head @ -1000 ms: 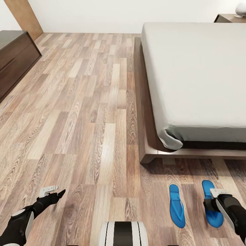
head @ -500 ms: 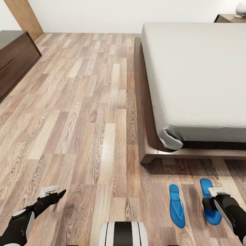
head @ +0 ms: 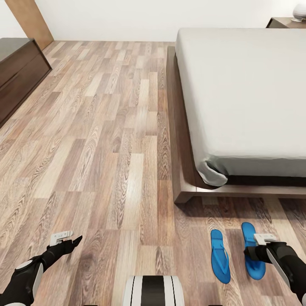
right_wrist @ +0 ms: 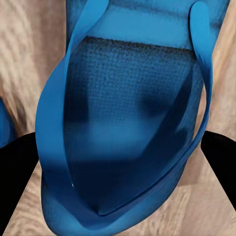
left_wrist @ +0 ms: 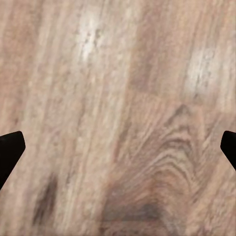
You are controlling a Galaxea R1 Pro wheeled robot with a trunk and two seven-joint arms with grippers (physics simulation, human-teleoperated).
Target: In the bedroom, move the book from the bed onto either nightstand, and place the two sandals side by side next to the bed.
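The floor (head: 106, 140) is of brown wood planks and meets a plain white wall (head: 127, 17). Left of the floor stands a dark wooden dresser (head: 17, 72), beside a light wooden door (head: 32, 21).

- bed (head: 238, 93): cut off by the head view's edge at 3 o'clock; headboard end out of frame.
- nightstand (head: 285, 22): a corner shows at 1 o'clock, rest cropped; the white object (head: 299, 10) on it is clipped too (can't tell what it is).
- right sandal (head: 251, 250): middle hidden under the right gripper (head: 260, 244); grip state unreadable.
- Same sandal (right_wrist: 132, 123) in the right wrist view: the top end runs past the frame.
- dark cabinet (head: 17, 72): cropped at 9 o'clock.
- left gripper (left_wrist: 118, 147): fingertips barely enter the frame edges; floor (left_wrist: 118, 98) grain blurred.
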